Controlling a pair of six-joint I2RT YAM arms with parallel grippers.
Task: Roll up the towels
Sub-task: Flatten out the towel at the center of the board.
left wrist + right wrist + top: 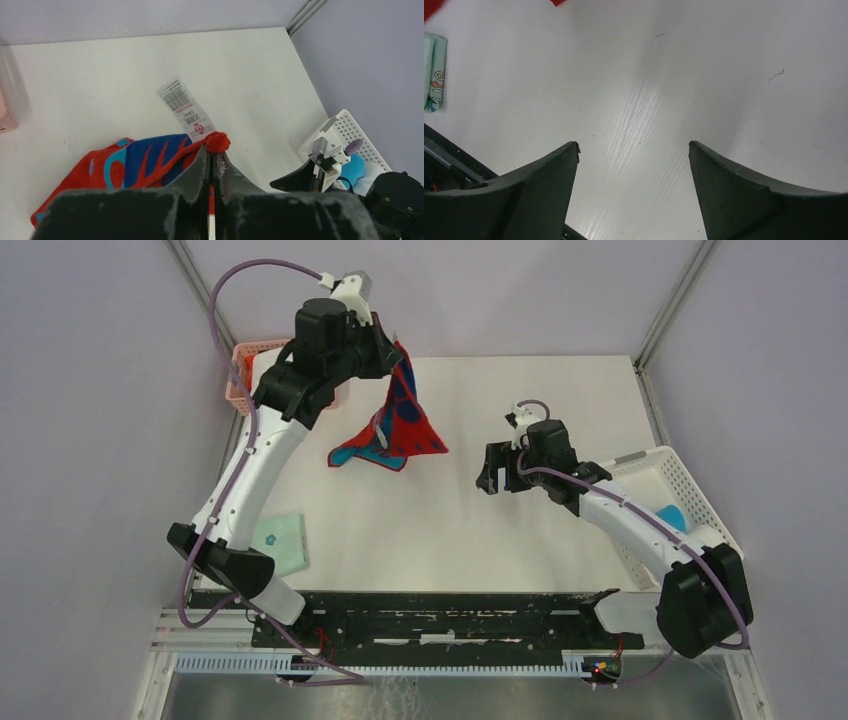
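I have the red cloth towel with dark-blue blotches point(395, 430) up off the white desk point(500, 540), hanging from my left claw point(398, 352). The claw is pressed together on a bunched red corner, which shows plainly from the left wrist, with a white barcode label point(185, 107) sticking out past the pinch. In the top view the towel's long axis runs from the pinch at 12 o'clock down toward 6 to 7 o'clock, fanning out wide at the bottom. Its lower hem looks to be brushing the desk, though I can't be sure of contact.

My right claw point(497, 468) is spread wide and holds nothing; from its wrist I see only bare desk between the fingers. The towel lies at roughly 10 o'clock from it, near but apart. The loose right-hand corner of the hem is the part closest to it, so I'd judge the right arm is the one to catch that corner and help spread the towel flat before rolling.

A bright turquoise-blue towel point(672, 517) sits in the white perforated basket point(690, 475) at 3 o'clock — untouched. The pale mint-green folded cloth point(283, 543) lies at 8 o'clock by the left arm.
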